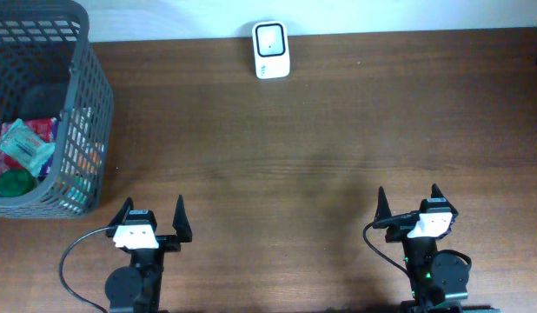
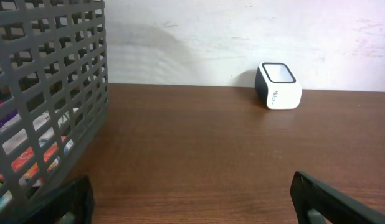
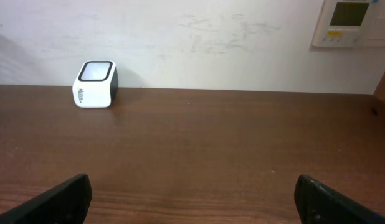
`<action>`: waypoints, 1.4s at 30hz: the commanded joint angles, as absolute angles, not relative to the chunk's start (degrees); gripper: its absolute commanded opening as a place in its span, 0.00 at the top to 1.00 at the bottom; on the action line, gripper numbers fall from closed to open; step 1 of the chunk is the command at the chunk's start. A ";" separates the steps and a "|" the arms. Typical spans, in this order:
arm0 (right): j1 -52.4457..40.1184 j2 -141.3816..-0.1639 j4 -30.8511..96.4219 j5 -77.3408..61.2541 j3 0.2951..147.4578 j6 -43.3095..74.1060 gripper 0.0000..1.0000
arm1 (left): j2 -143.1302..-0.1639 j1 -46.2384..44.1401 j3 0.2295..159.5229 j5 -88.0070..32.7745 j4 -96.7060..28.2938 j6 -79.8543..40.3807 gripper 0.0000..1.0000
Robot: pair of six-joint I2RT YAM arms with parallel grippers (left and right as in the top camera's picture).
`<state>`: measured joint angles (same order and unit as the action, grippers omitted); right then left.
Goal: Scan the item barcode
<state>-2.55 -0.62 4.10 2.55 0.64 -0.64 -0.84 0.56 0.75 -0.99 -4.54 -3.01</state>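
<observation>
Two pairs, left fingers and right fingers, are standing spread and empty overhead; the teal packet, probably light and crinkly, is lying in the grey basket, inviting a pinch across its middle. Left wrist: tall mesh is forcing entry from above. Right wrist: bare worktop is leading to the barcode scanner.

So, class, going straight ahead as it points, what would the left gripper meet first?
Probably the white back wall; the left gripper may graze the grey plastic mesh basket, depth unclear.
</observation>
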 commanded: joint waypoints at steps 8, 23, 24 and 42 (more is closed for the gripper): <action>-2.17 -0.36 4.54 2.81 0.32 -0.62 0.01 | -0.40 0.67 0.51 -0.60 -4.80 -3.14 0.01; -2.17 -0.36 4.54 2.81 0.32 -0.62 0.01 | -0.40 0.67 0.51 -0.60 -4.80 -3.14 0.01; -2.17 -0.36 4.54 2.81 0.32 -0.62 0.01 | -0.40 0.67 0.51 -0.60 -4.80 -3.16 0.01; -2.17 -0.36 4.54 2.81 0.32 -0.62 0.01 | -0.40 0.64 0.54 -18.06 1.67 -3.64 0.01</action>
